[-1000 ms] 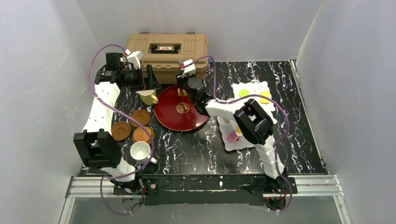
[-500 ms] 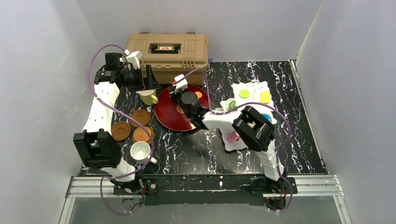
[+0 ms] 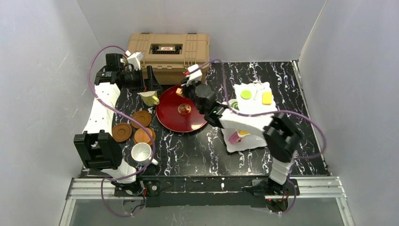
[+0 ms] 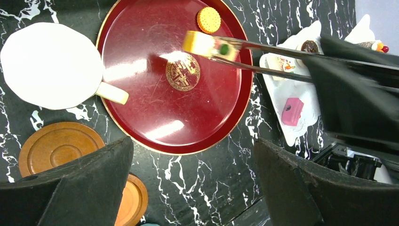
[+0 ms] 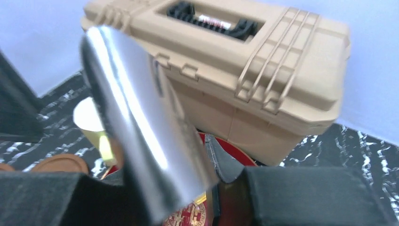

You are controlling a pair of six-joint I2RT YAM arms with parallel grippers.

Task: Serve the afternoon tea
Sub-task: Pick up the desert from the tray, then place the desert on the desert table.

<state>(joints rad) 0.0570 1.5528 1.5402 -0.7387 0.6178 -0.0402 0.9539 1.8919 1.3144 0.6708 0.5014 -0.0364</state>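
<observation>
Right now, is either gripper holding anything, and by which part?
Right gripper grips metal tongs by their rear end; their tips pinch a small yellow cake. Left gripper is open, empty.

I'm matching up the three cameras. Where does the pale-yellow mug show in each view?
Top external: mug left of centre, just left of the red tray.
Left wrist: mug at upper left, seen from above, handle toward the tray.
Right wrist: mug at left, blurred, partly behind the shiny tongs.
Shared landmark: the red tray, beside the mug in all three.
</observation>
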